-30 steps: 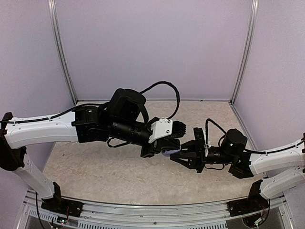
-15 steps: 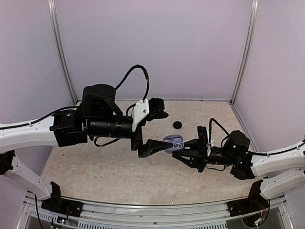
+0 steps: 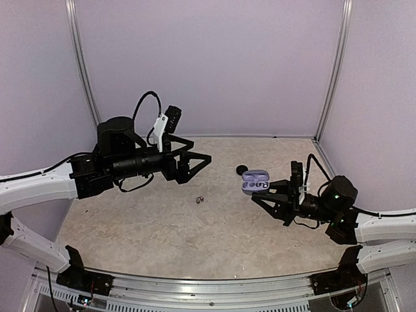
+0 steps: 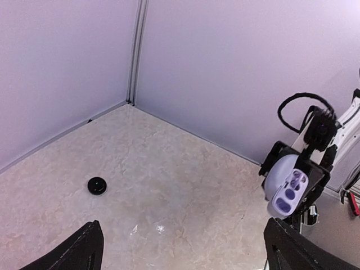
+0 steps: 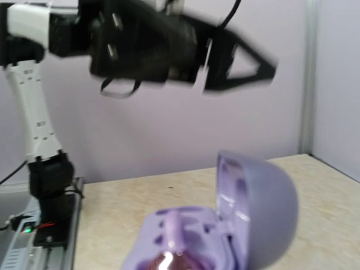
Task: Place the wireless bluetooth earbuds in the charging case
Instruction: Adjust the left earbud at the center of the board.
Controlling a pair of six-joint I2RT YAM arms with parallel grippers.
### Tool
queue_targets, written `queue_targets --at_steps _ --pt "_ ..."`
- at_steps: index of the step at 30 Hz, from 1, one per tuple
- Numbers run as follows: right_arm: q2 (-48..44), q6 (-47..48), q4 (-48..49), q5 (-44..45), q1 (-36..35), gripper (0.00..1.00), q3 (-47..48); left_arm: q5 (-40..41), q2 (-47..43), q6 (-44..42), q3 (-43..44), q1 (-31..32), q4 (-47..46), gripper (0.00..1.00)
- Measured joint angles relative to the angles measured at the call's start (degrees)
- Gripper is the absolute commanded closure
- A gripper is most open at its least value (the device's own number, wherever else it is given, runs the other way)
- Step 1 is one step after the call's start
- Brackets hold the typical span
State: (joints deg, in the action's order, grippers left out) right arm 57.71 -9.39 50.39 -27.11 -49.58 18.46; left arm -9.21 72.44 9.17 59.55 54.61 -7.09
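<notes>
Looking down from the overhead camera, we see the left gripper raised above the back left of the table, its jaws spread wide with nothing between them. In its own wrist view only the tips of its two fingers show, cut off at the bottom corners.

At the right, the right gripper pinches the lavender charging case and holds it off the table with the lid swung open. We cannot read any writing or logo on the case: the overhead view makes it too small, and the right wrist view is soft and crops its lower edge. The left wrist view shows dark ovals in its two wells, but we cannot tell whether these are seated earbuds or empty sockets.

Two tiny earbuds lie side by side on the table, between the two grippers and well apart from the case. Their shapes are too small to make out.

A small black puck sits on the table near the case, toward the back wall.

In the right wrist view, the left arm is a dark blur across the top.
</notes>
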Motion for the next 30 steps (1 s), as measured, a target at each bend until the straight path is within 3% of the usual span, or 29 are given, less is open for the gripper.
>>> queue_targets --at_steps 5,12,19,23,30 --pt "-4.3 -0.6 -3.1 0.4 2.9 1.0 -1.6 0.6 3.0 4.9 -5.2 -6.2 0.2 0.21" --pt "-5.9 -1.1 -5.4 0.6 4.4 1.0 -2.4 1.8 11.9 9.1 -9.7 -13.3 -0.1 0.37" --pt "-5.8 -1.6 -6.7 0.4 5.0 1.0 -2.5 1.7 21.3 3.6 -9.4 -13.8 -0.1 0.34" --pt "-5.9 -1.8 -7.3 0.3 5.1 1.0 -2.5 1.1 24.3 -2.0 -8.5 -14.4 1.5 0.42" --pt "-5.9 -1.9 -7.3 0.3 5.3 1.0 -2.5 5.6 30.5 -9.4 -2.6 -16.3 4.1 0.46"
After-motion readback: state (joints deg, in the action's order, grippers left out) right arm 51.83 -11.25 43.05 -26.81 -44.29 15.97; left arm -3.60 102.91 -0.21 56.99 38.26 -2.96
